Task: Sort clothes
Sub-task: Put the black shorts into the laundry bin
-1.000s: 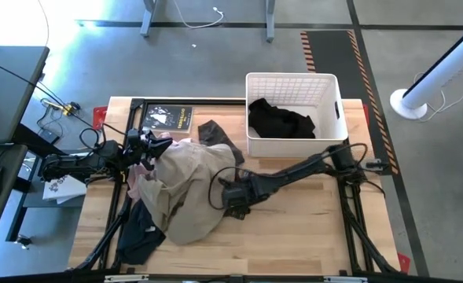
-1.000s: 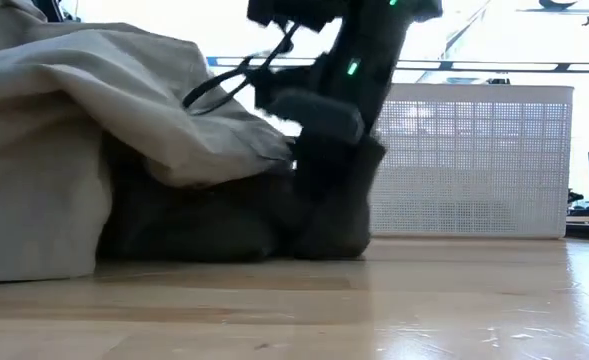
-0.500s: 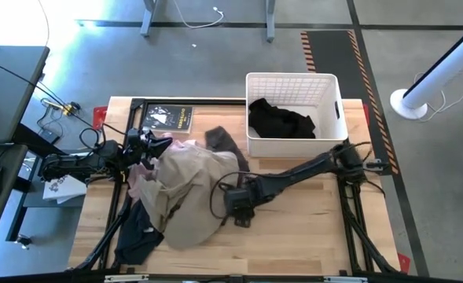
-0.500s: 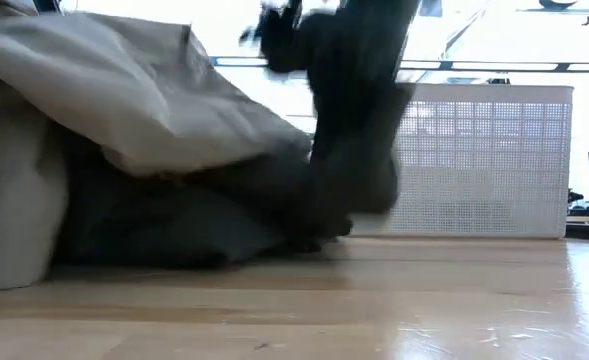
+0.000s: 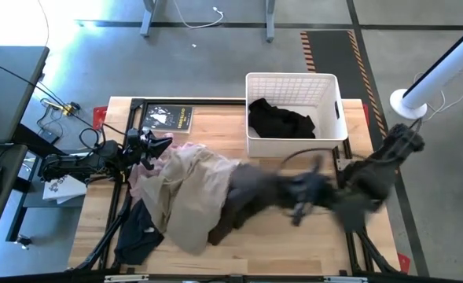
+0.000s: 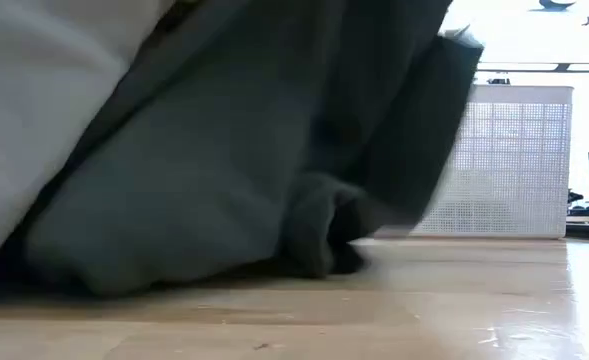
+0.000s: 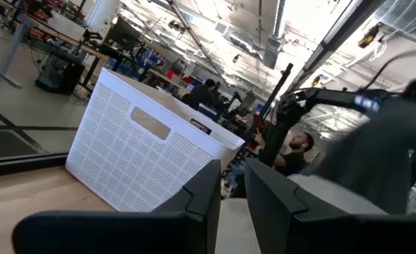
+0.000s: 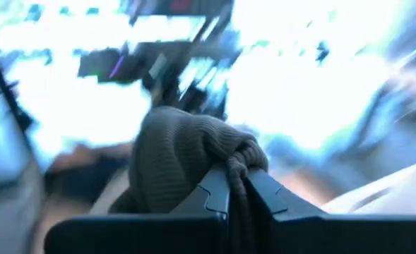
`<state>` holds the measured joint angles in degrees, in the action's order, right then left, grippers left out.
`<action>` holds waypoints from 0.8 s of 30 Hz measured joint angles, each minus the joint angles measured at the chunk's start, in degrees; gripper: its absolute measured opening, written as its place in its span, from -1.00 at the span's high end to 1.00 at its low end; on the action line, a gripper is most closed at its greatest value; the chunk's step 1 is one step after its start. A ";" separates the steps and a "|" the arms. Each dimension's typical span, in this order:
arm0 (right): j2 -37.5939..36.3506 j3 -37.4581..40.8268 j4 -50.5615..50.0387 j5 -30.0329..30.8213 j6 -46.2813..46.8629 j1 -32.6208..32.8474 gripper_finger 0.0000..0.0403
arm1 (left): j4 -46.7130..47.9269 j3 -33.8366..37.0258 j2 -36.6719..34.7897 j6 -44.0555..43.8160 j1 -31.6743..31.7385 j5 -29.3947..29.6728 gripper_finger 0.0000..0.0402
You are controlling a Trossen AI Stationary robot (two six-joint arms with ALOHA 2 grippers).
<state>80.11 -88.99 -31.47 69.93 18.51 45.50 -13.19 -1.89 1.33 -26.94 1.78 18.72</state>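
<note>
A beige garment [image 5: 185,189] lies heaped at the table's left middle, over a pale pink garment [image 5: 141,174] and a navy one [image 5: 137,236]. A dark olive-brown garment [image 5: 251,195] stretches from under the beige heap toward the right. My right gripper [image 5: 302,195] is shut on it. In the low view the olive cloth [image 6: 224,150] fills most of the picture. A black garment [image 5: 282,119] lies in the white basket [image 5: 294,80]. My left gripper [image 5: 151,145] stands at the heap's far left, fingers nearly together above pink cloth. My left gripper holds nothing, raised off the table. Only pale background shows in the narrow gap between its fingers [image 7: 206,201]. My right gripper pinches a bunched fold of the olive knit cloth [image 8: 237,164] between its two shut fingers. The cloth bulges above the fingertips. The garment trails back to the heap, stretched out, with its lower part on the table [image 6: 324,250].
A dark book [image 5: 168,118] lies at the far left of the table. The basket [image 6: 504,160] stands at the far right. Bare wood shows along the near edge [image 5: 278,248]. People and workbenches show in the room behind.
My right gripper has shut on the olive garment at the beige heap's right side. It has moved fast toward the table's right edge. The olive garment has been drawn out from under the beige one and now lies stretched to the right. The beige heap's right edge has been pulled along.
</note>
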 joint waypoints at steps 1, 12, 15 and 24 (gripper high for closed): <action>-0.87 -0.05 4.09 6.37 -5.26 2.45 0.98 | 0.02 0.00 -0.01 0.02 0.00 0.02 0.69; -1.46 -0.17 21.00 -0.53 -28.59 6.34 0.98 | 0.06 0.00 -0.01 0.03 0.01 0.91 0.69; -1.38 -0.19 5.72 -12.47 -8.80 4.33 0.98 | 0.06 0.00 0.00 0.02 0.00 0.87 0.69; 9.86 -0.15 -44.31 -46.38 52.29 -1.17 0.97 | 0.08 0.00 0.01 0.00 0.00 0.83 0.69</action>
<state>89.98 -89.14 -75.78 23.55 70.80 44.33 -13.10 -1.89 1.34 -26.94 1.78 19.55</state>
